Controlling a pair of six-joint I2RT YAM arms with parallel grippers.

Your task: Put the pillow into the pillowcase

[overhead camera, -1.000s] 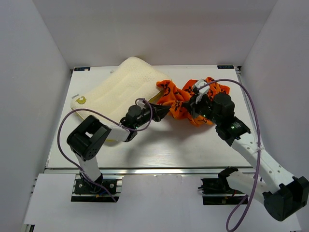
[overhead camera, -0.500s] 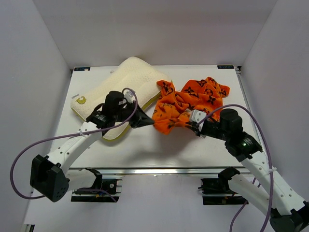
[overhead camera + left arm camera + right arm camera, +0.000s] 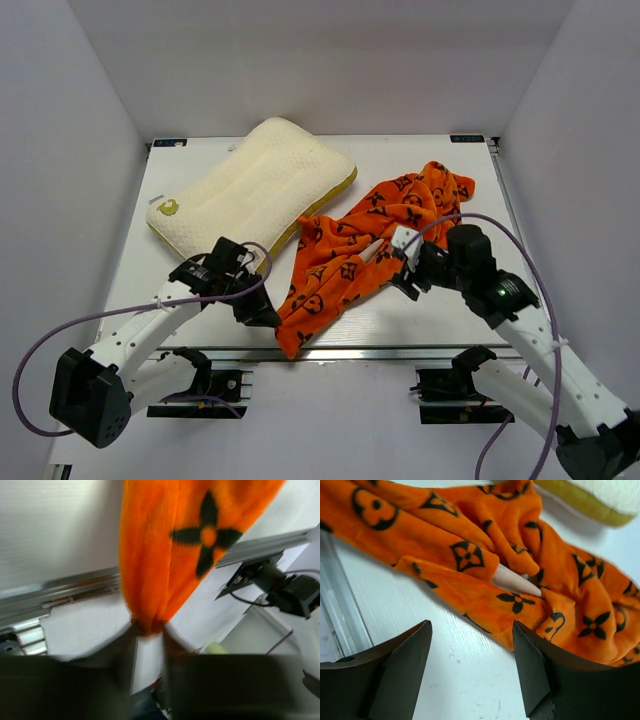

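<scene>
Left wrist view: left gripper [image 3: 148, 629] pinched shut on one end of the bright orange, black-monogrammed soft fabric pillowcase [image 3: 165, 540]. Top external view: the case's long axis runs diagonally from the near edge of the white table [image 3: 400, 320] to far right, beside the cream contoured foam pillow [image 3: 250, 190]. The right gripper [image 3: 405, 268] is spread wide just beside the case.

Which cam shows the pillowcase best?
Top external: the whole pillowcase lies there, stretched diagonally across the table. Left wrist shows only one orange corner pinched in the left claw. Right wrist shows a rumpled stretch beyond the open right claw.
</scene>
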